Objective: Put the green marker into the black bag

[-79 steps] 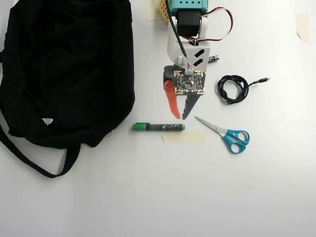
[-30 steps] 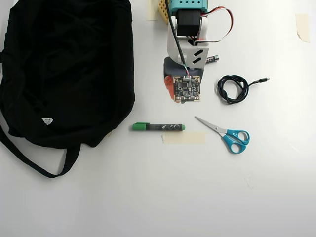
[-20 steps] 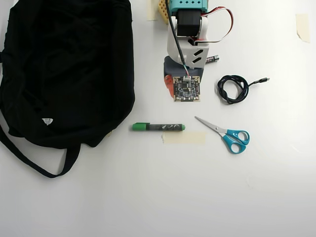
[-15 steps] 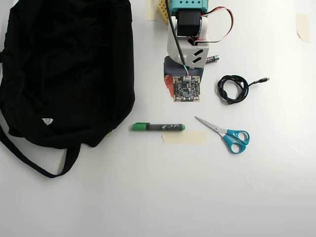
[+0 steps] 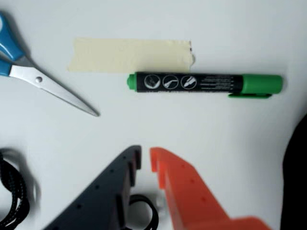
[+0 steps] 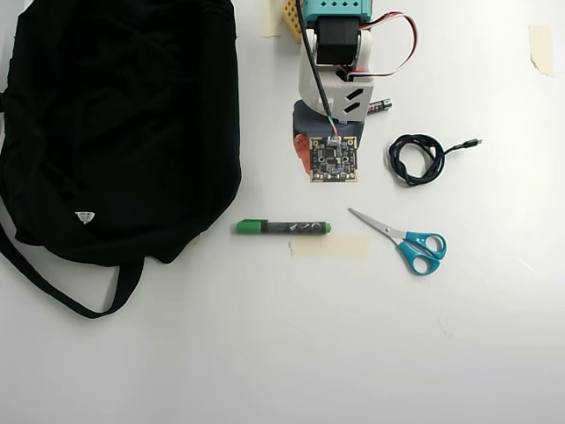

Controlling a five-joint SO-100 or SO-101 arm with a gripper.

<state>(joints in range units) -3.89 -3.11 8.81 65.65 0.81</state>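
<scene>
Your gripper (image 5: 145, 159) holds nothing, its tips drawn nearly together with a thin gap between them. The green marker (image 5: 204, 83) lies flat on the table beside a tape strip (image 5: 129, 54), near but outside the black bag (image 6: 115, 124). Grasp and transfer are both undone.

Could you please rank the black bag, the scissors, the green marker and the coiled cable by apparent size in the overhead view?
1. black bag
2. scissors and green marker, similar length
3. coiled cable, hard to rank since it is coiled

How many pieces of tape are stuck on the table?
3. One lies just below the green marker, one near the top right corner, one at the top edge by the arm. More may be hidden.
</scene>
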